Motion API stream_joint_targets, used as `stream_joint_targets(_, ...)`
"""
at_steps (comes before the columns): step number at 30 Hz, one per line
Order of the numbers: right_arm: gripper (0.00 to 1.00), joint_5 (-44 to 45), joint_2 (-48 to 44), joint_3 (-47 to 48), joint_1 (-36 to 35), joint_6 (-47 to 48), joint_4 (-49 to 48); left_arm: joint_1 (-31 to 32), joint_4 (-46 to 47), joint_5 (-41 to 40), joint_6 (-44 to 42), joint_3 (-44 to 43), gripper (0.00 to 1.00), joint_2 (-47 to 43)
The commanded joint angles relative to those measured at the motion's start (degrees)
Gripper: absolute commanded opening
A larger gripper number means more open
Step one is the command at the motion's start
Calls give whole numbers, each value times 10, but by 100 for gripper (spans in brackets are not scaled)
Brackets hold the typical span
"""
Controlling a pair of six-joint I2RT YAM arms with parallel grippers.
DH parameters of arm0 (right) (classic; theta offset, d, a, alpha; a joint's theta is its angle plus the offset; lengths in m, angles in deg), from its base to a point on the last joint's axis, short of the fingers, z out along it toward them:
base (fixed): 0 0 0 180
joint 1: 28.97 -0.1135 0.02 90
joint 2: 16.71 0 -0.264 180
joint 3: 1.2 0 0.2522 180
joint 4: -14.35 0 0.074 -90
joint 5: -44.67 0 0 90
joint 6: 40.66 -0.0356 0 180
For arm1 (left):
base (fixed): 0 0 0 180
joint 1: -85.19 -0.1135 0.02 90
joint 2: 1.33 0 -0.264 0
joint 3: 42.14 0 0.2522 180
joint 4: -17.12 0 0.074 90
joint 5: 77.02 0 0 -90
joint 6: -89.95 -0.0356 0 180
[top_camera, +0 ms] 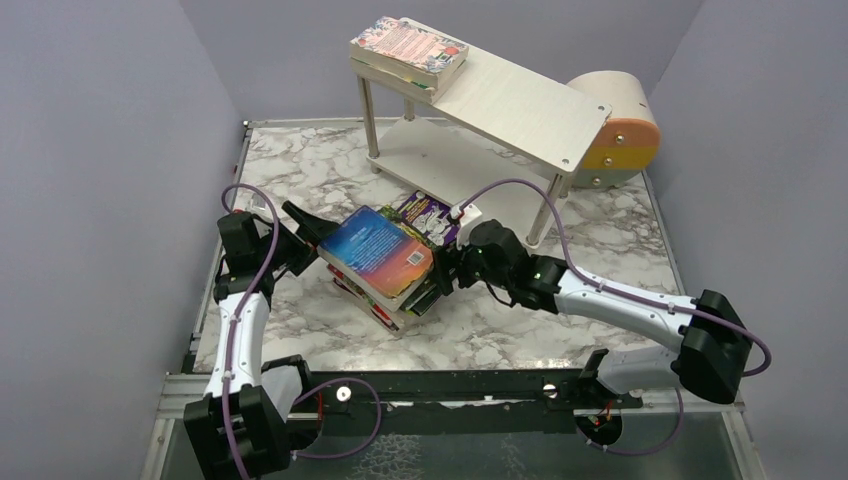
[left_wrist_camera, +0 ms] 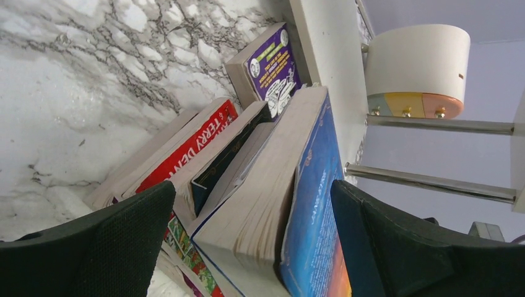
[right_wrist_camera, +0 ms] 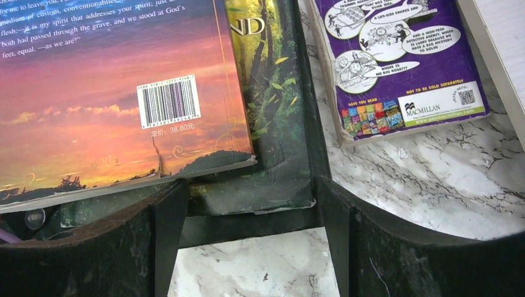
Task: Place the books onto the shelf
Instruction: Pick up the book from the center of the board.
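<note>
Left gripper [left_wrist_camera: 251,185], right gripper [right_wrist_camera: 247,185] — spread, empty, flanking book stack [top_camera: 385,255] edges; shelf [top_camera: 520,100] half bare.

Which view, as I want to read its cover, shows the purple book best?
Right wrist: the purple book lies flat, its speech bubbles and publisher's name legible. Left wrist shows it small and slanted; the top view, partly, behind the stack.
</note>
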Motion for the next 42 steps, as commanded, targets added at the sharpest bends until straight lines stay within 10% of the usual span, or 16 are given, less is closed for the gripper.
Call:
stream_joint_targets(1, 76, -18, 12, 28, -4, 9, -30, -8, 3, 24, 13, 27, 92, -25)
stream_joint_targets(27, 76, -34, 48, 54, -6, 13, -50, -10, 172, 78, 112, 92, 85, -18)
stream_joint_targets(42, 76, -40, 71, 71, -9, 17, -59, -10, 268, 93, 163, 121, 52, -7)
